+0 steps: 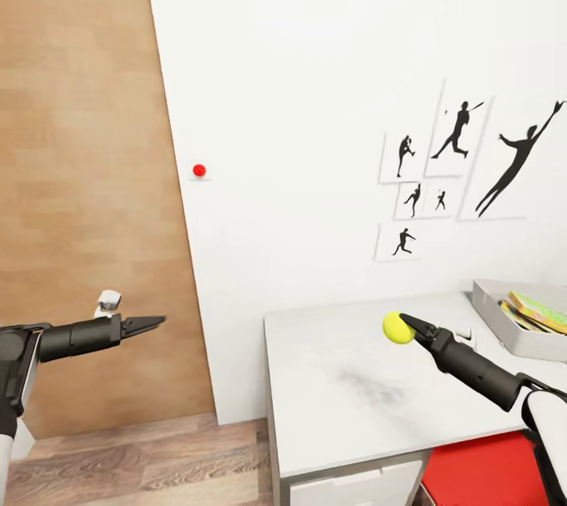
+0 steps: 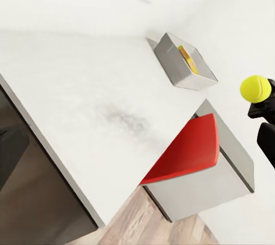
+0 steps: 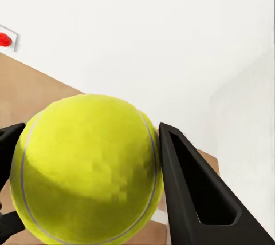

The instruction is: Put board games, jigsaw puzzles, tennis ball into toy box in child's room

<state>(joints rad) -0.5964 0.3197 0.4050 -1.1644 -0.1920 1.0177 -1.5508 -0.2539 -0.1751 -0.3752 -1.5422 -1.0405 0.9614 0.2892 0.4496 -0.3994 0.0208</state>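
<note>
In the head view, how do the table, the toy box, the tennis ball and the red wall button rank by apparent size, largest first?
1. table
2. toy box, cut by the picture's edge
3. tennis ball, held in the right gripper
4. red wall button

This is a child's bedroom in a home — a simulator's render of one. The plain white wall [image 1: 315,96] carries a cluster of black silhouette prints of ball players [image 1: 461,175], the sort of sporty decoration chosen for a youngster. Beneath them stands a pale grey-white desk [image 1: 346,396] with a white drawer front and a bright red chair [image 1: 488,474] tucked in at it. A light grey toy box [image 1: 512,332] on the desk holds colourful flat game boxes — and a tennis ball [image 1: 398,328] is about. The floor [image 1: 134,459] is domestic wood plank, and a wood-panelled surface [image 1: 79,175] adjoins the wall.
</note>
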